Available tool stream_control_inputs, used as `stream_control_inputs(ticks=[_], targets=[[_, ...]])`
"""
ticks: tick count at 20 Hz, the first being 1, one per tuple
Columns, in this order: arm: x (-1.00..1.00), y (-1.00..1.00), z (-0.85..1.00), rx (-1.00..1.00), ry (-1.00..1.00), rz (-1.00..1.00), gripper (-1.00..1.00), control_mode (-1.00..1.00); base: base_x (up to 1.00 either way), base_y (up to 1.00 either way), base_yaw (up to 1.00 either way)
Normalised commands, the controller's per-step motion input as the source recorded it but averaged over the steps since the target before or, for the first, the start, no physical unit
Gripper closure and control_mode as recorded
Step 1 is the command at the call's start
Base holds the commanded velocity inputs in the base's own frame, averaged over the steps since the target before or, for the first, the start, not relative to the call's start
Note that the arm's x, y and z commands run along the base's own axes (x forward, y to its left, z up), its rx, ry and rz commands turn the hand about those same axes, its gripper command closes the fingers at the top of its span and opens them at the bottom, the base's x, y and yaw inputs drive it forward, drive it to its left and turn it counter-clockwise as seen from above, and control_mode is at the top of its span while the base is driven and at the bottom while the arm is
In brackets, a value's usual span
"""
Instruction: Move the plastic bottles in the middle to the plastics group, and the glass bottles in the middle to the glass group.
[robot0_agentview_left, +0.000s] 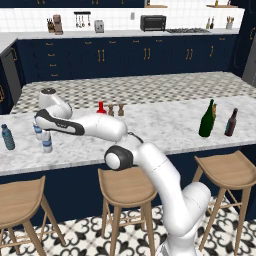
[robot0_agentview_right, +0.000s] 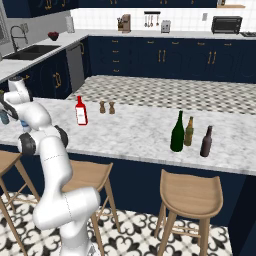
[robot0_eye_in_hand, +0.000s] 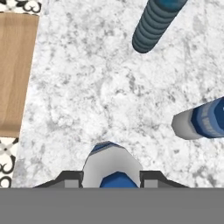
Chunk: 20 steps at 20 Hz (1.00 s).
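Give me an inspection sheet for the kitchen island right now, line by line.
Surface: marble island counter, stools below.
Job's things: clear water bottle in the end effector, beside the teal bottle and second clear bottle; red bottle mid-counter; green wine bottle standing by the amber bottle and brown bottle.
Clutter: two brown shakers.
End effector: shut on the clear water bottle.
Cables: nothing seen.
Surroundings: navy cabinets, toaster oven.

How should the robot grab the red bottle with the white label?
Probably around the wide labelled body of the red bottle, fingers coming in level from the stool side of the counter. It stands upright with open marble around it, and two small shakers stand apart to one side. The narrow neck gives less to hold. The gripper is shut on a water bottle now.
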Motion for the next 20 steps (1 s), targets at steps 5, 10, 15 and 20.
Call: stream_control_inputs(ticks=[5, 10, 15, 20], targets=[[0.0, 0.0, 0.0, 0.0, 0.0, 0.0, -1.0, -1.0, 0.0, 0.0, 0.0], [0.0, 0.0, 0.0, 0.0, 0.0, 0.0, -1.0, -1.0, 0.0, 0.0, 0.0], [-0.02, -0.13, 0.13, 0.0, -0.03, 0.0, -1.0, -1.0, 0.0, 0.0, 0.0], [-0.24, -0.25, 0.2, 0.01, -0.06, 0.0, -1.0, -1.0, 0.0, 0.0, 0.0]])
